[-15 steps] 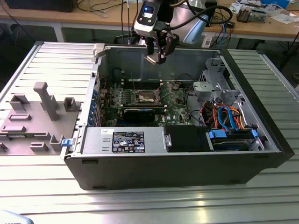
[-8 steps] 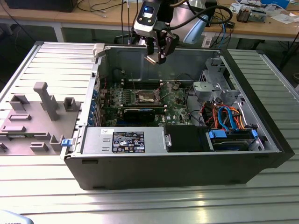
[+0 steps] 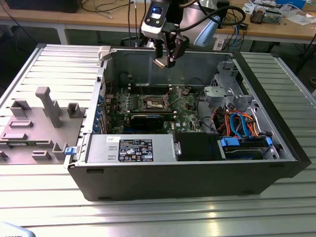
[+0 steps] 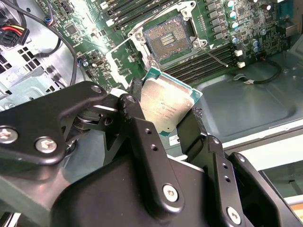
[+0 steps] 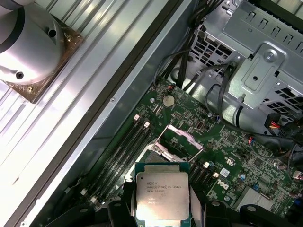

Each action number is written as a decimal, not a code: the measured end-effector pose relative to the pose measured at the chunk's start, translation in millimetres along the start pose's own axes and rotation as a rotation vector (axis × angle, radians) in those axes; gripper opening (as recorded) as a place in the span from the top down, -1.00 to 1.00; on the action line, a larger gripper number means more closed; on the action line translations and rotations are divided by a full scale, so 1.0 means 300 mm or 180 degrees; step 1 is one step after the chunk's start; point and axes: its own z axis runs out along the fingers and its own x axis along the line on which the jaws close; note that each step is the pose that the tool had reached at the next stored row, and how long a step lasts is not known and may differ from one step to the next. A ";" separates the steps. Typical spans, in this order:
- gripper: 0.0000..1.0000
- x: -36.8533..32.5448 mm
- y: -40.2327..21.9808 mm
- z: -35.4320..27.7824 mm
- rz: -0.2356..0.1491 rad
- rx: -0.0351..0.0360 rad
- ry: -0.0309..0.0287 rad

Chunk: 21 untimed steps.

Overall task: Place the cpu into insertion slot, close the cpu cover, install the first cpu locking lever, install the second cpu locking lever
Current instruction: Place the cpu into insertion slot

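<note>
insertion slot (image 5: 155,155) partly hidden behind cpu (image 5: 162,196)

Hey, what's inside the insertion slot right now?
Only its bare contact grid: the insertion slot is empty. The cpu sits gripped in the fingers above. Nothing covers the slot's middle.

Bright overhead light glares on the motherboard (image 4: 102,28) and ribbed table (image 3: 148,217).

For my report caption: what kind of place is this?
Probably a robotics lab: an open dark metal computer case lies on a ribbed grey metal table, and wooden workbenches stand behind.
</note>
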 end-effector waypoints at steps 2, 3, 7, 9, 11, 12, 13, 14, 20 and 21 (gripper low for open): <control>-0.09 0.000 0.000 0.000 0.0004 0.0000 0.0000; -0.09 0.000 0.000 0.000 0.0008 0.0000 -0.0001; -0.09 0.000 0.000 0.000 0.0016 0.0000 -0.0002; -0.09 0.000 0.000 0.000 0.0020 0.0000 -0.0002; -0.09 0.000 0.000 0.000 0.0026 0.0000 -0.0002; -0.09 0.000 0.000 0.000 0.0028 0.0000 -0.0003; -0.09 0.000 0.000 0.000 0.0033 -0.0001 -0.0003; -0.09 0.000 0.000 0.000 0.0037 -0.0001 -0.0004; -0.09 0.000 0.000 0.000 0.0057 -0.0001 -0.0005; -0.09 0.000 0.000 0.000 0.0060 -0.0001 -0.0005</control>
